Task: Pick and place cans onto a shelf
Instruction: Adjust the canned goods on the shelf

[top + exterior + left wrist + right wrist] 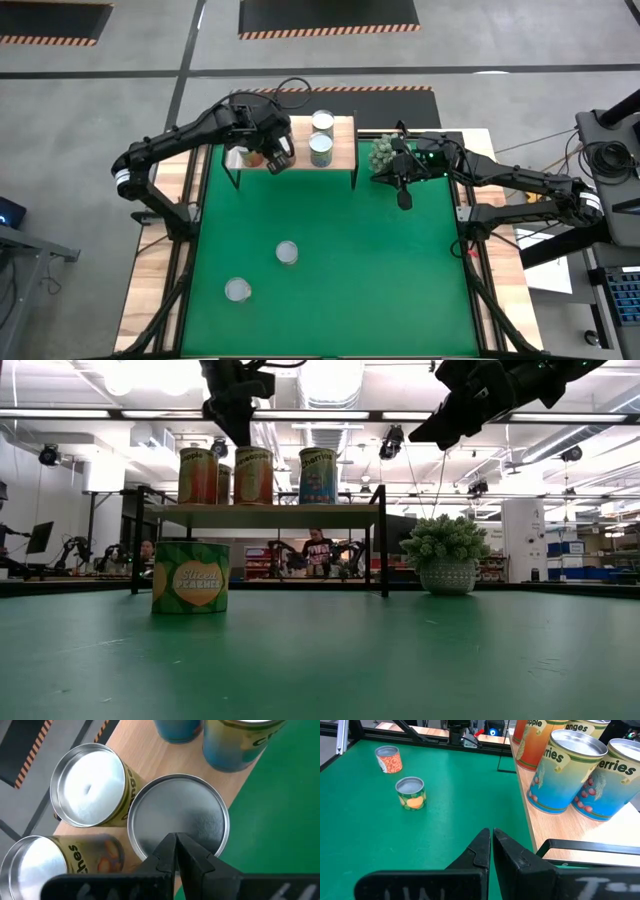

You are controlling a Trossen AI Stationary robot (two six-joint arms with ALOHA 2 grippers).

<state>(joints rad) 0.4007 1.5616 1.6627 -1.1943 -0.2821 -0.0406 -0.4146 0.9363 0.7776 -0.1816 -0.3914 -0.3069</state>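
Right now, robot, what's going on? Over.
Left pincer shut above shelf cans. Right pincer shut, beside plant. Two cans still on mat.

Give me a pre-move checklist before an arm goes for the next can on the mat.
1. Left gripper empty and shut above the cans on the shelf: ok.
2. Right gripper empty and shut, beside the shelf: ok.
3. Cans on the shelf upright, not overhanging the edge: ok, as far as the wrist views show.
4. Two cans on the green mat, the nearer can and the farther can, upright and apart: ok.
5. Jaws open for a grasp: not ok, both shut.
6. Plant away from the mat cans: ok.
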